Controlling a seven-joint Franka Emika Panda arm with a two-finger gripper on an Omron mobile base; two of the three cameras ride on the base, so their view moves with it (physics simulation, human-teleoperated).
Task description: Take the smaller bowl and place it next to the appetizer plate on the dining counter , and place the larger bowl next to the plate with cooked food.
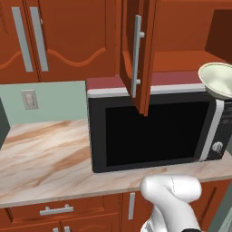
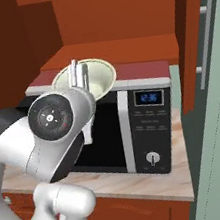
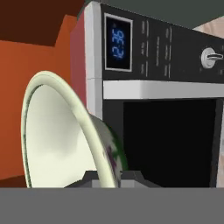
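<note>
Left base view, left to right: red-brown wood wall cabinets with long flat grey bar handles hang over a pale green backsplash carrying a square white wall switch. Below lies the beige-pink marbled wall counter, smooth and veined in brown, with red-brown drawer fronts under its edge. On this counter stands the boxy black microwave with a dark glass door, silver trim and a dull red top. An open red-brown cabinet door hangs edge-on in front of the microwave's upper left. At the right edge, the larger bowl, deep and round with a plain cream interior, is held in the air above the microwave's top right corner, tilted with its mouth facing up and left.

Right base view: the white arm with dark joints rises from the lower left. The two-finger gripper points upward, its pale fingers pressed together on the near rim of the larger bowl, pinching the wall. The bowl sits in front of the open cabinet shelf. The microwave's control panel shows a blue digital display and a round silver knob.

Hand view: the bowl's thin rim runs edge-on from the bottom centre, cream inside to the left, grey-cream outside with dark green floral marks to the right
</note>
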